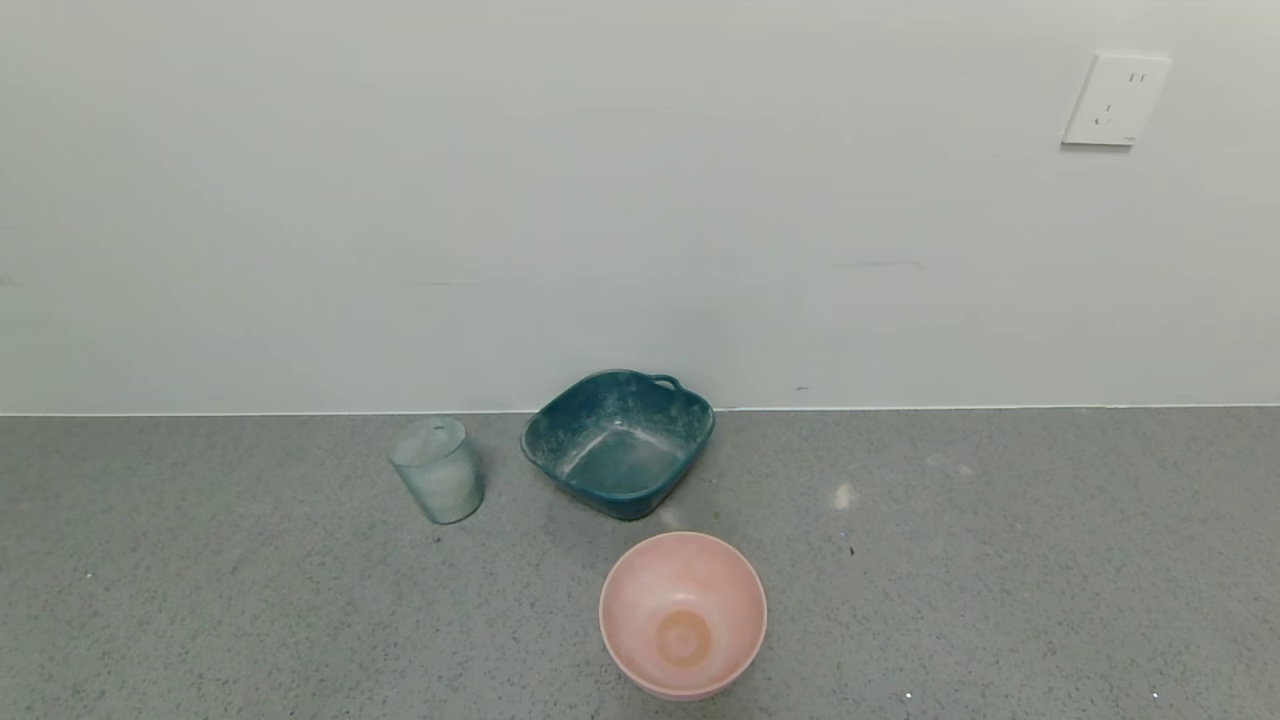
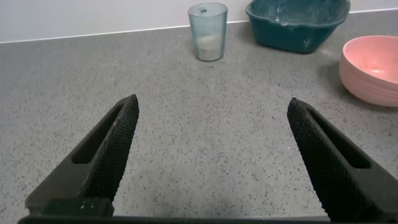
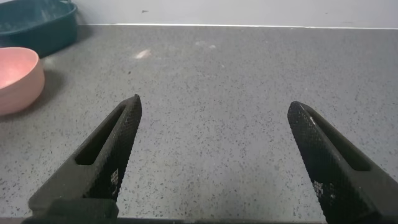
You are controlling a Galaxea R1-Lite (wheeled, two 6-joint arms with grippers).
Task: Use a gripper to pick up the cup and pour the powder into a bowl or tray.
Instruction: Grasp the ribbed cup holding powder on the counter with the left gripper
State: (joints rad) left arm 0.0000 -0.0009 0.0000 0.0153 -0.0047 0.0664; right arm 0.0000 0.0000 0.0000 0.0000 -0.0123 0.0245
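The ribbed pale blue-grey cup (image 1: 438, 470) stands upright on the grey counter, left of the dark teal basin (image 1: 618, 442). In the left wrist view the cup (image 2: 208, 30) holds a pale layer of powder (image 2: 208, 42) at its bottom, with the basin (image 2: 297, 22) beside it. My left gripper (image 2: 213, 106) is open and empty, well short of the cup. My right gripper (image 3: 213, 106) is open and empty over bare counter; the basin (image 3: 38, 23) shows far off in that view. Neither gripper shows in the head view.
A round pink bowl (image 1: 683, 612) sits in front of the basin, nearer to me; it also shows in the left wrist view (image 2: 371, 68) and the right wrist view (image 3: 17, 78). A wall runs behind the counter, with a white socket (image 1: 1115, 99). A small pale smear (image 1: 844, 494) lies right of the basin.
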